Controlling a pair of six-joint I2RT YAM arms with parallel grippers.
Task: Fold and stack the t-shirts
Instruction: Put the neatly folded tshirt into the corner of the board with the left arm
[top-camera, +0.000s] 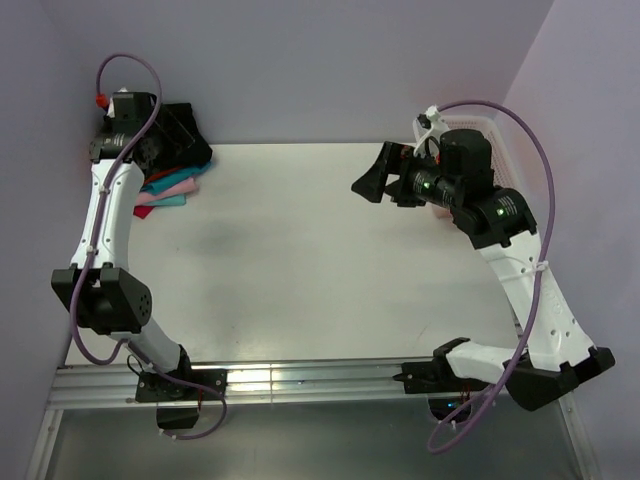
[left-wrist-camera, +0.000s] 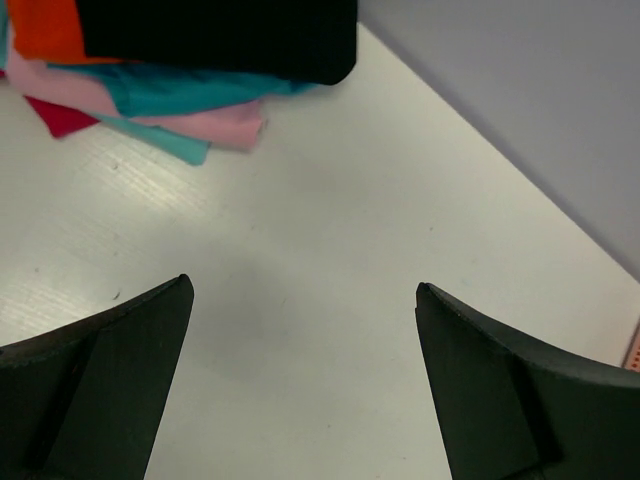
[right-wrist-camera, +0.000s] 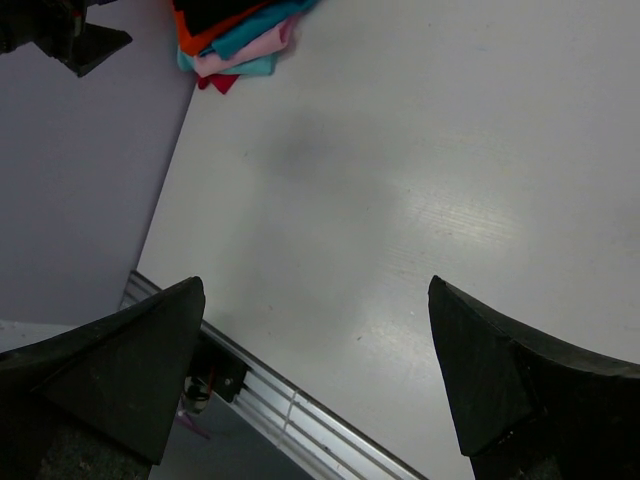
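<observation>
The shirts (top-camera: 170, 188) lie stacked at the table's (top-camera: 300, 280) 10 o'clock corner, with the black shirt (left-wrist-camera: 220, 30) on top of orange, teal, pink and red ones. The left gripper (left-wrist-camera: 303, 285) hangs near the stack, jaws wide and empty. The right gripper (right-wrist-camera: 312, 285), at 2 o'clock, is also wide and empty.

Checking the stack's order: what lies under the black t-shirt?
Under the black t-shirt show edges of an orange t-shirt, teal t-shirt, pink t-shirt and red t-shirt; the rest of each is covered.
</observation>
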